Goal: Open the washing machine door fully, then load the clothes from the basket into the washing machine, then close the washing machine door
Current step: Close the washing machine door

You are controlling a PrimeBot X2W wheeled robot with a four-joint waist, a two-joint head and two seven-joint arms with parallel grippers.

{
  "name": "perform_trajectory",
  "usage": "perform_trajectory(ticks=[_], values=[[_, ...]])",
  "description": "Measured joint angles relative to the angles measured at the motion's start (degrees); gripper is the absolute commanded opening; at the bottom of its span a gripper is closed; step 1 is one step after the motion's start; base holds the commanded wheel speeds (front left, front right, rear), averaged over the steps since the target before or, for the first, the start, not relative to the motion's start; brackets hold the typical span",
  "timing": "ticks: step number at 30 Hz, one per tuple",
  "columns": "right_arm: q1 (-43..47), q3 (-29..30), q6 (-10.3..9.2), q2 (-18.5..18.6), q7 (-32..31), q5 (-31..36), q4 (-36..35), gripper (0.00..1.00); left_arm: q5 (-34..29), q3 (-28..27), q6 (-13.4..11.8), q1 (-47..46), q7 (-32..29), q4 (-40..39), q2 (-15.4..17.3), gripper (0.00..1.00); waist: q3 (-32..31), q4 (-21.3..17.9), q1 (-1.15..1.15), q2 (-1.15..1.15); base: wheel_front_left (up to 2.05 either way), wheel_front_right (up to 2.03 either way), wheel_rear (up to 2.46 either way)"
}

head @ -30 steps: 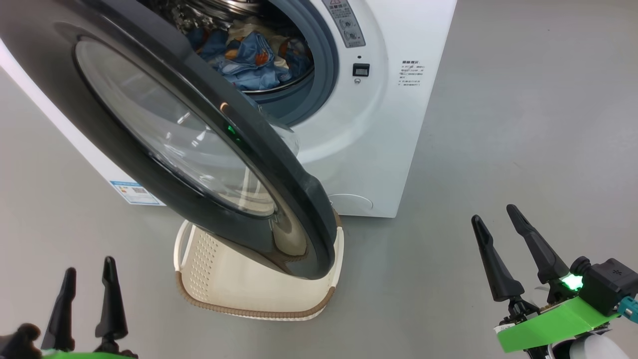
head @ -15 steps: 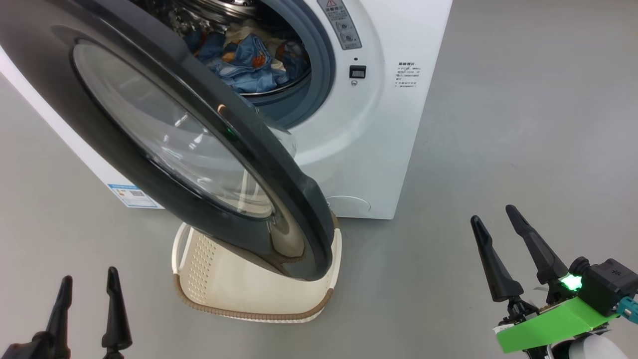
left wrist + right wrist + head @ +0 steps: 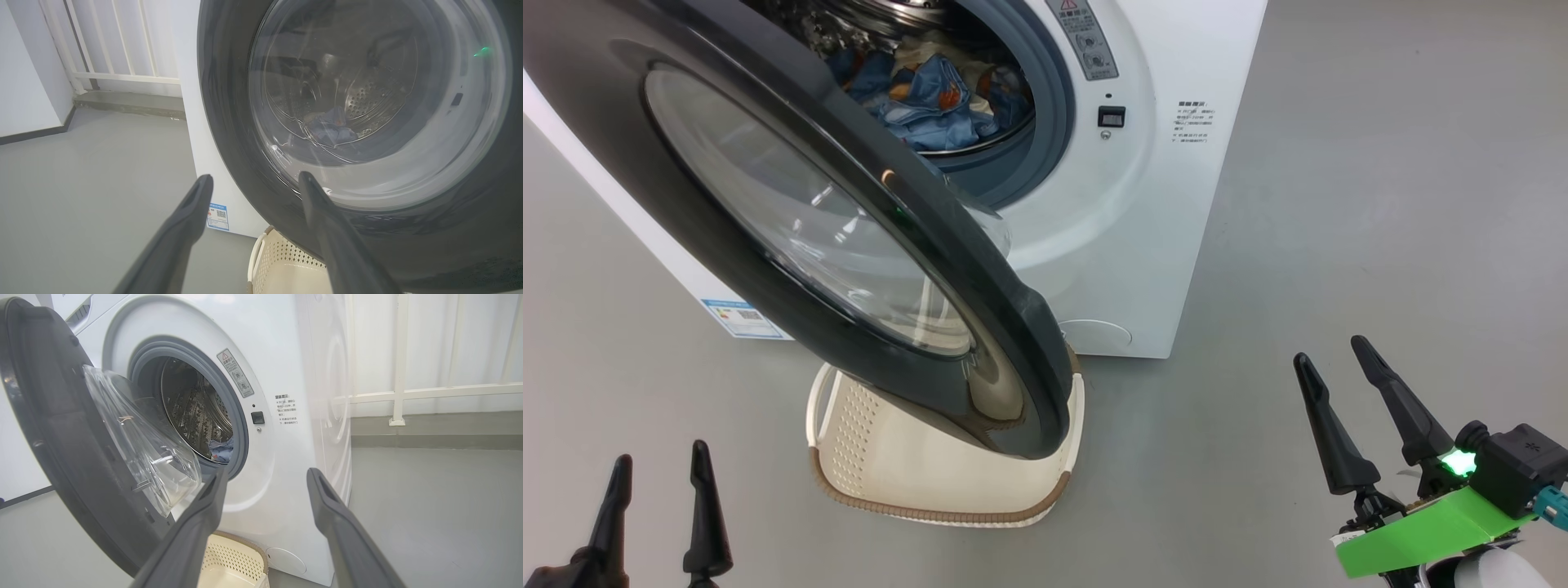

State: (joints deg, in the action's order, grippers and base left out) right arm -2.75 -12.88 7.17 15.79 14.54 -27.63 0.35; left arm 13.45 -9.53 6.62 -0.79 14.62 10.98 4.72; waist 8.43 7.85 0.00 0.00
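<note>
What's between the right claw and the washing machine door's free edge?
In the head view, the stretch from the right claw to the washing machine door is bare grey floor. The basket sits beneath the door.

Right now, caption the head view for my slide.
Head view: washing machine door open above the basket, clothes already in the washing machine, left tool and right tool open, holding nothing.
</note>
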Motion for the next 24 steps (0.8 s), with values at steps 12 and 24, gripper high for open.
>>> perform_trajectory(ticks=[12, 24], values=[[0.0, -1.9, 0.0, -0.1, 0.0, 0.0, -0.9, 0.38, -1.3, -0.5, 0.6, -0.1, 0.0, -0.5, -0.6, 1.0, 0.3, 0.4, 0.0, 0.0, 0.0, 0.0, 0.0], [-2.2, -14.5, 0.0, -0.1, 0.0, 0.0, -2.2, 0.0, -2.1, -0.7, 0.7, -0.1, 0.0, -1.1, -1.8, 1.0, 0.3, 1.9, 0.0, 0.0, 0.0, 0.0, 0.0]])
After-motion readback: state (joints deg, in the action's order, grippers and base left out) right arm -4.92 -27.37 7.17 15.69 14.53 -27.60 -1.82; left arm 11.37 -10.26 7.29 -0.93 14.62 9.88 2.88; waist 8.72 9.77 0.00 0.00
